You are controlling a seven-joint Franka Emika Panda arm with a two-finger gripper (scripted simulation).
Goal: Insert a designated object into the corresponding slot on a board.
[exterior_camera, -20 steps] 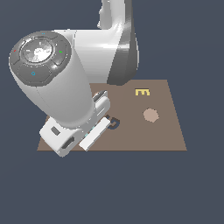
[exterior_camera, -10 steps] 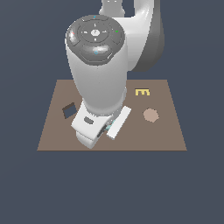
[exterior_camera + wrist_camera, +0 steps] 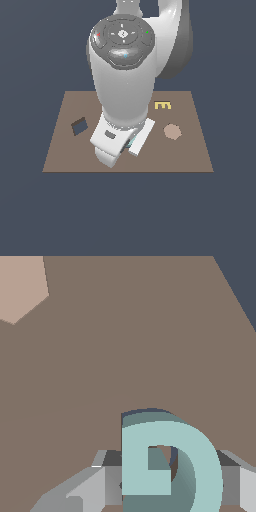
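Scanning the exterior view from its left: a dark square recess (image 3: 79, 125) shows on the board (image 3: 65, 150); the G slot is not visible. Mid-board, the gripper (image 3: 167, 481) is clamped on the teal G block (image 3: 167, 466), held above the G slot.

The arm's bulk covers the middle of the board (image 3: 65, 150) in the exterior view, hiding whatever lies under it. Toward that view's left sits a dark square recess (image 3: 79, 126) — flat, no obstacle. Toward its right, the yellow E (image 3: 163, 105) and a pinkish polygon (image 3: 172, 131) stand apart from each other, with bare brown surface between and around them — open passage there.
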